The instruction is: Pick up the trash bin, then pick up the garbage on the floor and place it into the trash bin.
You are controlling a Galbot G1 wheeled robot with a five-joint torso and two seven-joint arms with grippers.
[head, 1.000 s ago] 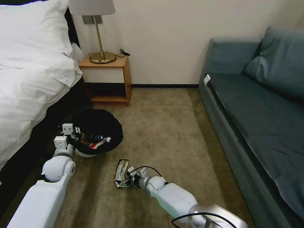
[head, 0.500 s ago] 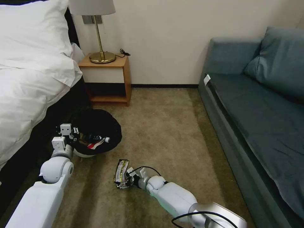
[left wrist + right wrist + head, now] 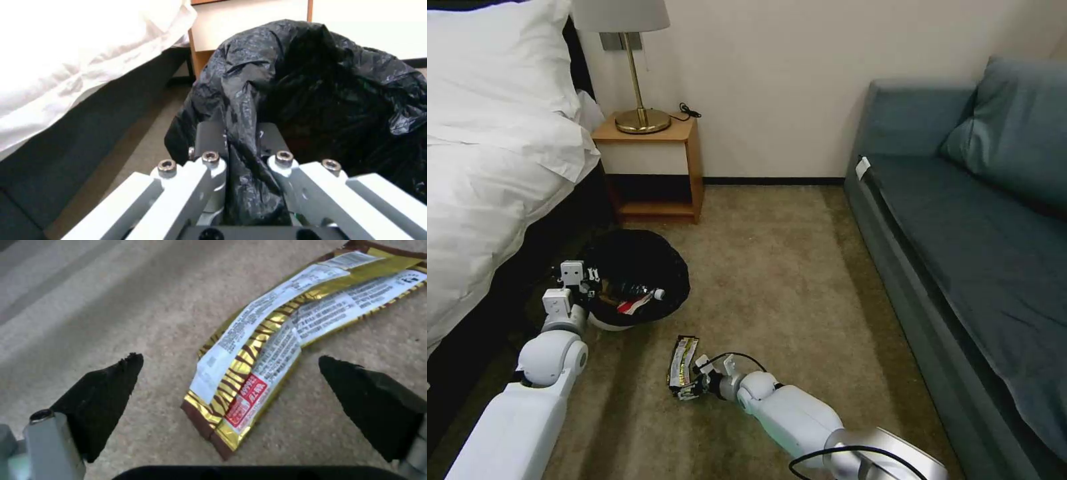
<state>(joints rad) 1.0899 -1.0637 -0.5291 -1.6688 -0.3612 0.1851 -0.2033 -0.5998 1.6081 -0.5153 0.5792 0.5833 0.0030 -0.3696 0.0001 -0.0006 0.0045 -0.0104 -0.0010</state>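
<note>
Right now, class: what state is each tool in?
Left tool: shut on the crinkly black plastic liner of the trash bin.
Right tool: open, straddling the gold-and-brown flat wrapper.

Tan carpet, gold wrapper flat on it, nightstand, sofa
</note>
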